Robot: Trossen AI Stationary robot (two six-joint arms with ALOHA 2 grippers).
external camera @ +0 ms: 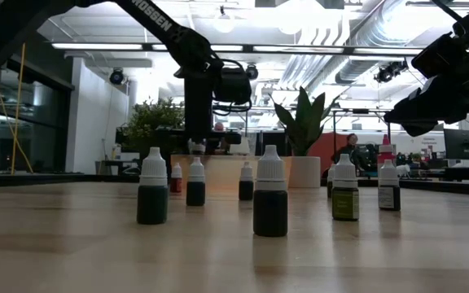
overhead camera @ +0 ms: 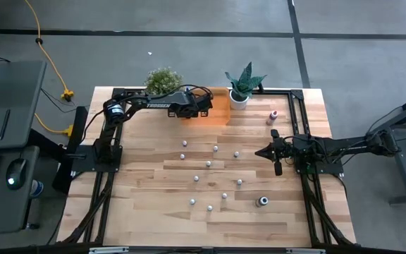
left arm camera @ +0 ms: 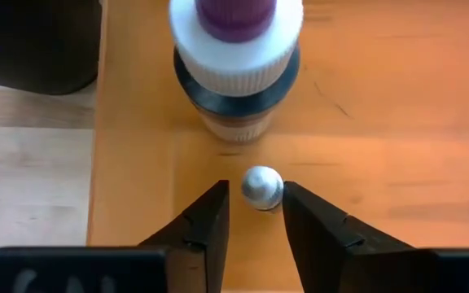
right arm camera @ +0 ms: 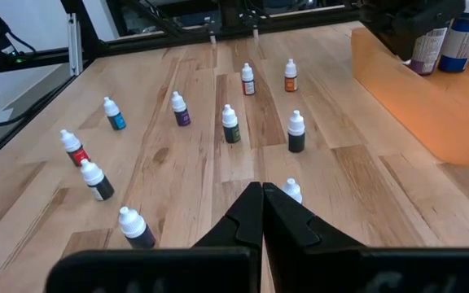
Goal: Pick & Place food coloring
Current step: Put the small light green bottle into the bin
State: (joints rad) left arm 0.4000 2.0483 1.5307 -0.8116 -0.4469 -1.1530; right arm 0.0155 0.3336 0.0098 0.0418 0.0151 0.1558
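left gripper: our left gripper [left arm camera: 253, 213] hangs over the orange tray [overhead camera: 220, 113] at the far edge of the table [overhead camera: 154, 212], fingers parted a bit with a small white-capped bottle [left arm camera: 262, 186] sitting between the tips. We can't tell if the pads touch it; it looks set down rather than pinched.

tray contents: right beyond that little one stands a bigger bottle [left arm camera: 236, 65] with a white collar and purple cap, really close.

right gripper: our right gripper [right arm camera: 261, 213] waits over the right side of the table, fingers pressed together, holding nothing.

rest of the food coloring: about ten small bottles [right arm camera: 230, 124] stand scattered upright mid-table, one darker bottle [overhead camera: 262, 202] near the front right, a pink one [overhead camera: 273, 117] near the right rail. So we reckon most of the job's left.

plants: two potted plants [overhead camera: 242, 88] sit at the back edge, one on each side of the tray.

what could bite us: if we lift with a finger dragging on the cap, the little bottle tips or rolls into the big one. The tray's still got plenty of room, but later drops could knock neighbours over.
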